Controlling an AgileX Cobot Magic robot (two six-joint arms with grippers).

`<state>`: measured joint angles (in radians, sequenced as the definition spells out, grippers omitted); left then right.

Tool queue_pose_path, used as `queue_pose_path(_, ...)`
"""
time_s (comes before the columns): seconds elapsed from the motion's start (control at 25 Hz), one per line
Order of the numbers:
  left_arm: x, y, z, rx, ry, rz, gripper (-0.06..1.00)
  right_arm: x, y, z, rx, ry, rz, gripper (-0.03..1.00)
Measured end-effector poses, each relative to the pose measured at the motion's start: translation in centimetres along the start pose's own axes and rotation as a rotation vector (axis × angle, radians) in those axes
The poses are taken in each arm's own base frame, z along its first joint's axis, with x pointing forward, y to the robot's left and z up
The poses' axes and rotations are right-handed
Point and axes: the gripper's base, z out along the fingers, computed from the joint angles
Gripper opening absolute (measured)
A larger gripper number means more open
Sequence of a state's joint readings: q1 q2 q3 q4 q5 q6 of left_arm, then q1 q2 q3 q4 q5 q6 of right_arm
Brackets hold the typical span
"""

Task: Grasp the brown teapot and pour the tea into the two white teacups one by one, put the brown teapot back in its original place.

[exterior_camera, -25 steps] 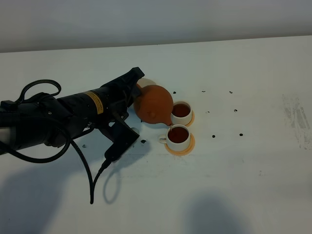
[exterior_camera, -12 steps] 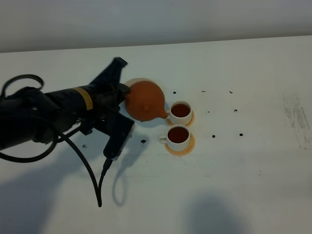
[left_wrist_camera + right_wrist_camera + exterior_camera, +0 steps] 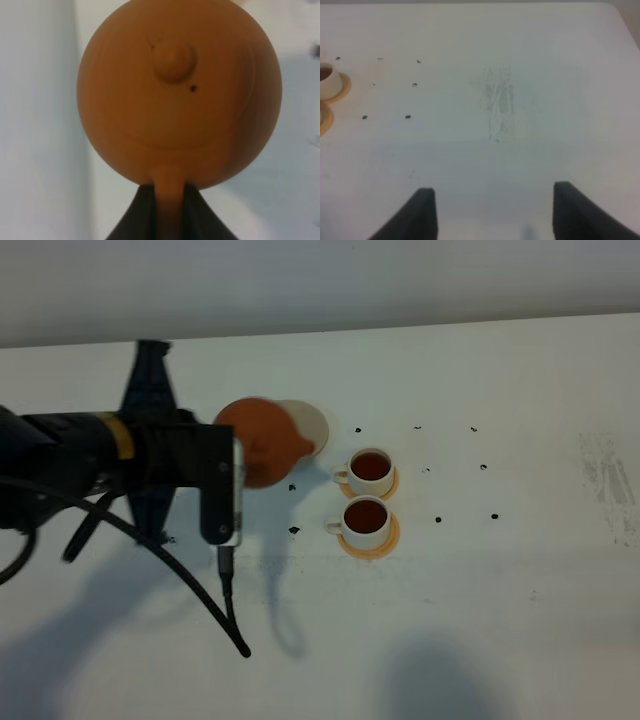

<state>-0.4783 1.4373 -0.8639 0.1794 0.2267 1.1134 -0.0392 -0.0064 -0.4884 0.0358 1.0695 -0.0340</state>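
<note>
Exterior high view showed the white table (image 3: pixel 480 620) with the left arm reaching in from the left, its left gripper (image 3: pixel 232 455) clamped on the handle of the brown teapot (image 3: pixel 258 440) — the wrist view confirmed the dark fingers (image 3: pixel 197 212) pinching the straight handle. The teapot hung upright, partly over the edge of the beige coaster (image 3: pixel 308 423), though whether it touched was hard to judge. Both white teacups (image 3: pixel 371 468) (image 3: pixel 366 517) on orange coasters already held dark tea, so pouring looked finished — the return step was in hand. Next: centre the pot over the coaster, lower, release. The right gripper (image 3: pixel 490 212) idled with jaws apart, holding nothing.
</note>
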Motion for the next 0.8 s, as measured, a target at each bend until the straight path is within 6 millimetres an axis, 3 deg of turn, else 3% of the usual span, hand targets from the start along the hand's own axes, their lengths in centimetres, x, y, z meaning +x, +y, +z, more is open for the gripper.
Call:
queue_pose_path(0.28,0.1,-1.7,-2.7,0.226,0.057,-0.384,0.10,0.0,0.0,0.0,0.000,0.000,0.000,0.51)
queue_pose_path(0.6,-0.6,-3.2,-2.9,0.378,0.113,-0.741,0.10,0.0,0.0,0.0,0.000,0.000,0.000,0.51)
queue_pose_path(0.8,-0.6,-4.0,-1.6,0.437,0.179,-0.846,0.10,0.0,0.0,0.0,0.000,0.000,0.000,0.51)
